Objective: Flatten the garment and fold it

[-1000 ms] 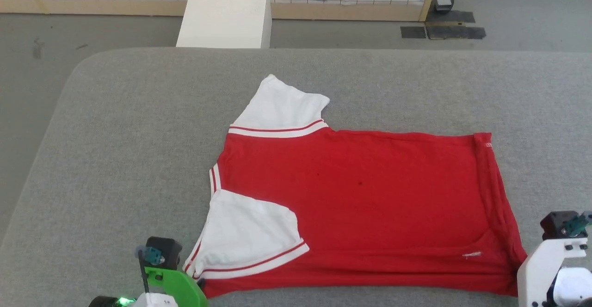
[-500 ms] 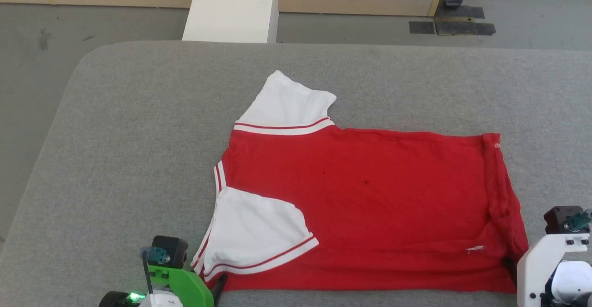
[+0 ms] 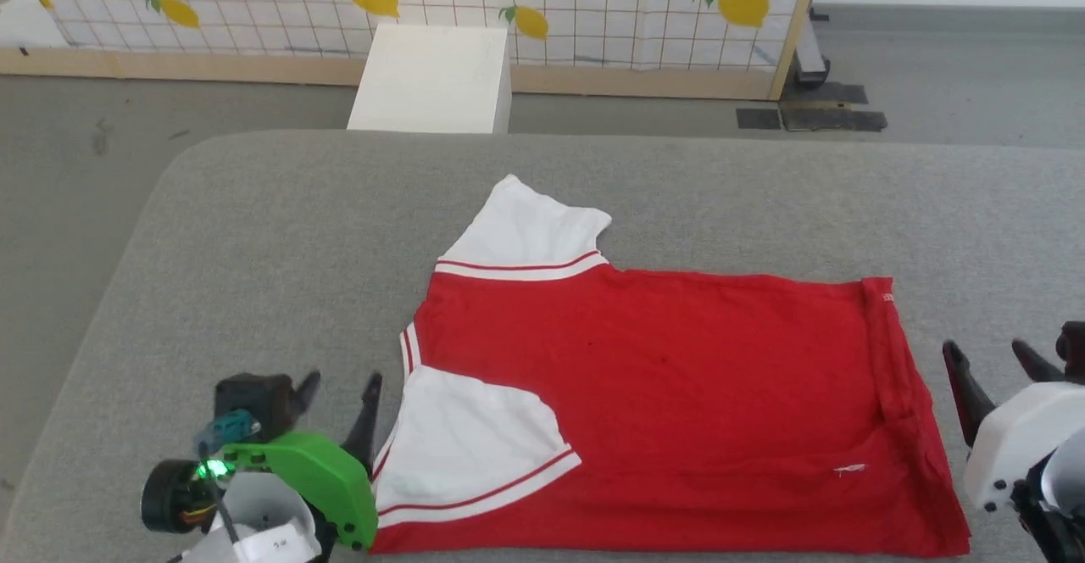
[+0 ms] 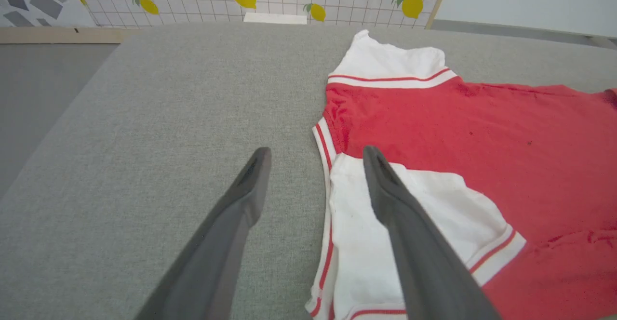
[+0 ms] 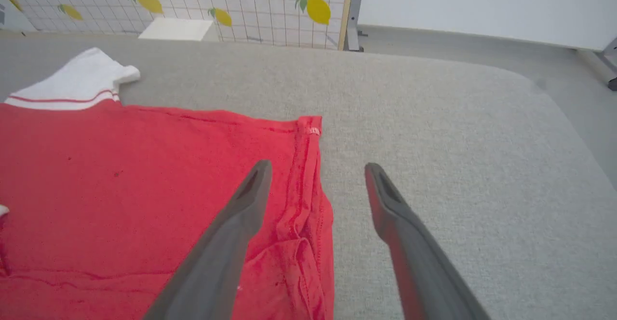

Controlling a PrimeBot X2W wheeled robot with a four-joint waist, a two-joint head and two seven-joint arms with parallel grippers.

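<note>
My left tool (image 3: 341,385), fingers spread and empty, is just beside the collar end of the red thin-fabric T-shirt with white sleeves (image 3: 661,385). My right tool (image 3: 983,351), also spread, is near its hem. The shirt lies on the grey fabric-covered bench (image 3: 254,249), its long axis left-right, collar to my left.

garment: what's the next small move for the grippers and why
Probably send the left gripper to the far sleeve of the garment and fold it onto the red body: the near sleeve already lies folded in, the far one sticks out, and that gripper is open.
</note>
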